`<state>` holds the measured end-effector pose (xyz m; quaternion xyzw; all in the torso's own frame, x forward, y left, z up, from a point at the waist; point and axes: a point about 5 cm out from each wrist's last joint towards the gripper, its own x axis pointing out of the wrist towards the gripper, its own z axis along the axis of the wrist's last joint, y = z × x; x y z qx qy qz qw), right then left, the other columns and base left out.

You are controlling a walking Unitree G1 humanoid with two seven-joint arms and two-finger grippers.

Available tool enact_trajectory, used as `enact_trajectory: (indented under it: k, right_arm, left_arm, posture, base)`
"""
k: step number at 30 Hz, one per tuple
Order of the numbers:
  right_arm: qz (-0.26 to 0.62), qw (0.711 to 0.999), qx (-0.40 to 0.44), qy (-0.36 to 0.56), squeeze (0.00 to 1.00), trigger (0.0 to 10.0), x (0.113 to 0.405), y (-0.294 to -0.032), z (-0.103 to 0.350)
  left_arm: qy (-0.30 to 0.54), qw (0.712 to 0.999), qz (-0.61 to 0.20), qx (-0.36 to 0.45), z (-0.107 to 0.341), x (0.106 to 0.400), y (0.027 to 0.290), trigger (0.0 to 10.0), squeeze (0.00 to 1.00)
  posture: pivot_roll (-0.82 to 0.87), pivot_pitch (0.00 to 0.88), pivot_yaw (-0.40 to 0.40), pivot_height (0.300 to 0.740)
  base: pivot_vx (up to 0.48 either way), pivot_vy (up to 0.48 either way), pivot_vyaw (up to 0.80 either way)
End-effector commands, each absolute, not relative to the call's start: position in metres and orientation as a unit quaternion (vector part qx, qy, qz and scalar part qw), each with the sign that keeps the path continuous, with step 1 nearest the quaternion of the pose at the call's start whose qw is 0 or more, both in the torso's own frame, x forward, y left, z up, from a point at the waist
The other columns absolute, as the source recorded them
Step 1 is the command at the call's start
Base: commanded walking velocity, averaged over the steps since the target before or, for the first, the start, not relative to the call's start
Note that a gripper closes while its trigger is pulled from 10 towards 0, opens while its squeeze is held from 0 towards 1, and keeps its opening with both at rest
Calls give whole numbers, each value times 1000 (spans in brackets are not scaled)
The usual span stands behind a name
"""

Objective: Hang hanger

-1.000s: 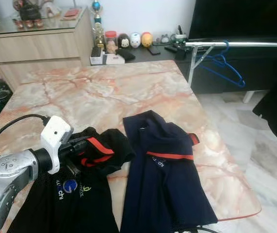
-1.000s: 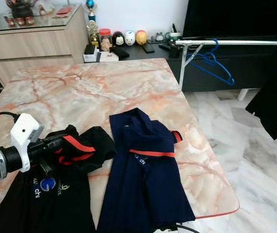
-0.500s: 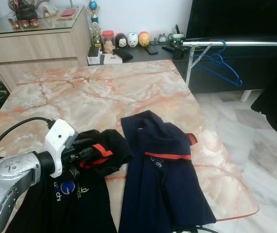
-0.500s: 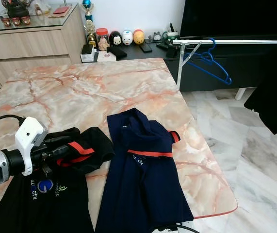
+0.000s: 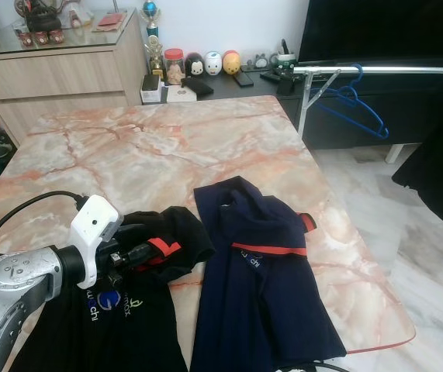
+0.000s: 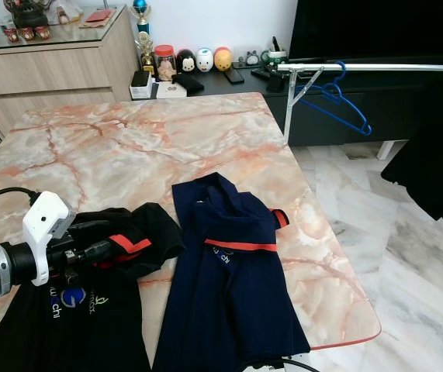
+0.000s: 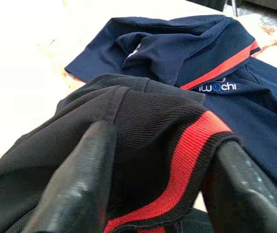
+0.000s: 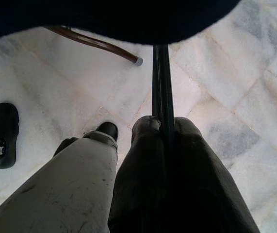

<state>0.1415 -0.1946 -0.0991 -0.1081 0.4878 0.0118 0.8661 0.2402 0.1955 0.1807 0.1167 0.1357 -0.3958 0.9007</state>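
The left gripper [image 7: 157, 189] lies low over the near left of the marble tabletop [image 5: 167, 147], its jaws spread with the red-striped collar of the black shirt [image 5: 171, 244] bunched between them; whether they press the cloth I cannot tell. A navy shirt [image 5: 264, 287] lies just to its right, the two touching at the near edge.

The right gripper [image 8: 163, 127] hangs down beside the tabletop over the pale floor [image 8: 41, 87], jaws pressed together on a thin black rod [image 8: 161, 77] that may be a hanger's wire.

The blue hanger [image 5: 357, 105] is already hooked on the metal rail [image 5: 384, 70] at the far right, well apart from both grippers.

The risk, as I judge it, is that the left jaws catch only the collar's edge, so the shirt slides out when lifted, or drags the navy shirt along. The thin rod could also twist in the right jaws and snag the overhanging cloth.
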Motion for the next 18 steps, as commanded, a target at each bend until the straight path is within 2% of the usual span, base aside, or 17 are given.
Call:
enact_trajectory:
  k: [1, 7, 10, 12, 18]
  right_arm:
    - [10, 864, -108, 492, 0, 10000, 140, -194, -100]
    - [10, 864, -108, 491, 0, 10000, 140, -194, -100]
    - [10, 864, -108, 491, 0, 10000, 140, -194, -100]
    - [10, 864, -107, 491, 0, 10000, 140, -194, -100]
    - [8, 865, -107, 491, 0, 10000, 141, -194, -100]
  left_arm:
    - [139, 895, -407, 117, 181, 237, 192, 10000, 1000]
    - [139, 896, -406, 118, 181, 237, 191, 10000, 1000]
    - [145, 898, -389, 148, 178, 239, 196, 10000, 1000]
    - [146, 897, -389, 150, 178, 239, 197, 10000, 0]
    - [142, 898, -388, 148, 178, 239, 195, 10000, 0]
  posture:
    - [116, 0, 19, 740]
    - [118, 0, 18, 740]
    - [118, 0, 19, 740]
    - [117, 0, 19, 740]
    - [117, 0, 18, 740]
  base:
    - [0, 0, 0]
    - [0, 0, 0]
    - [0, 0, 0]
    - [0, 0, 0]
    - [0, 0, 0]
